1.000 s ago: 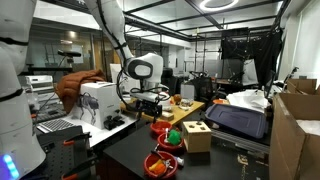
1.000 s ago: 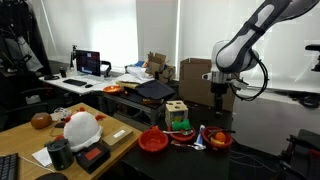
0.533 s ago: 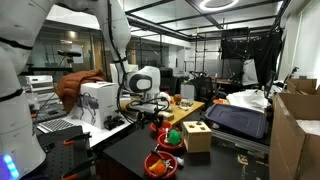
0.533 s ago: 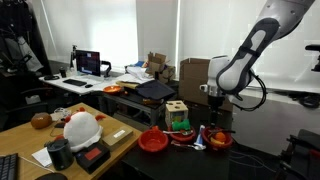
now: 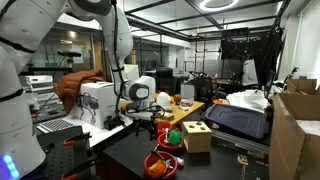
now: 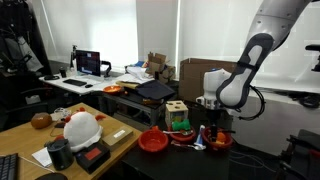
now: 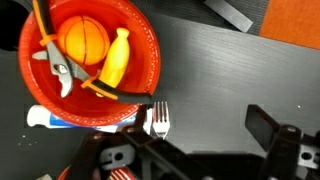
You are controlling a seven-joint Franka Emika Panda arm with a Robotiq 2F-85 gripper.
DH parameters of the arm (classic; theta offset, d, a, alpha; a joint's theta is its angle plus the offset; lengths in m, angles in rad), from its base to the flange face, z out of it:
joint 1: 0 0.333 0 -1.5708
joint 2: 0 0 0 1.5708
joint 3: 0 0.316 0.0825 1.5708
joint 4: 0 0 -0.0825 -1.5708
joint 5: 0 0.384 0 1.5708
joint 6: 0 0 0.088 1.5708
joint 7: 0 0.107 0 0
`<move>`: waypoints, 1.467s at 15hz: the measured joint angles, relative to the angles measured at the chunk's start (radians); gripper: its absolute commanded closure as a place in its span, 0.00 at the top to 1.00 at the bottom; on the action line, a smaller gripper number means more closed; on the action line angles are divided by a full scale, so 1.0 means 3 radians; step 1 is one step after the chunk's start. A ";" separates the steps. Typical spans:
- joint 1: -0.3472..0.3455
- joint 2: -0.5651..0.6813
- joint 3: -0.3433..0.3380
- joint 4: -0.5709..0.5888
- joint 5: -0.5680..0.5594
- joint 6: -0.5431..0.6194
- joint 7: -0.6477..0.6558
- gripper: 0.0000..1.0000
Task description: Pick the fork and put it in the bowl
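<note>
your end effector [image 7: 178,142] hangs spread open, gripping nothing. the fork [image 7: 159,121] lies on the dark bench [image 7: 220,70] just outside the rim of the red bowl [image 7: 152,55], tines toward that bowl, handle running back under the end effector.

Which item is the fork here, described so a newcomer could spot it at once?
In the wrist view, find the red bowl holding an orange ball on the dark table. Just outside its rim, on the table, lies the fork: the only slim, pale, pronged utensil there.
</note>
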 measured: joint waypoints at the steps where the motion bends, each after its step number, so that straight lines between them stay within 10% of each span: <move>1: 0.0022 0.0027 0.0003 0.0009 -0.0049 0.0000 0.0000 1.00; 22: 0.0037 0.0408 0.0171 0.0103 -0.0576 -0.0015 -0.0448 1.00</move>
